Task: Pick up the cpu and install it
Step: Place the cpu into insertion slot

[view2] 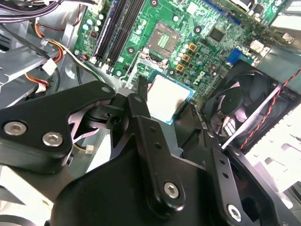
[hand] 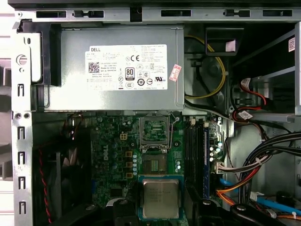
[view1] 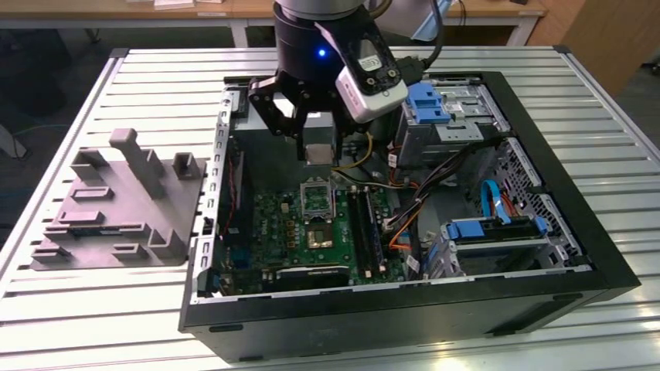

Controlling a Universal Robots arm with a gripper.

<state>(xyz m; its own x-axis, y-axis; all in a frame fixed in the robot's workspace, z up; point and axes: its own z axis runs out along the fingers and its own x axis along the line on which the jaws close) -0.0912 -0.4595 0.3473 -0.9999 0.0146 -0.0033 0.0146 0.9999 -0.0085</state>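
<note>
The black pincer (view2: pixel 165 99) pinches the cpu (hand: pixel 161 197), a flat square chip with silvery-grey top.

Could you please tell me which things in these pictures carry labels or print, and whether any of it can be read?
White label on the grey power supply: a logo, symbols and fine print, not quoted here.
Pink sticker at that label's edge: print I cannot make out.
White tag on the cables: unreadable.
The cpu: faint markings on its metal top, unreadable.
</note>
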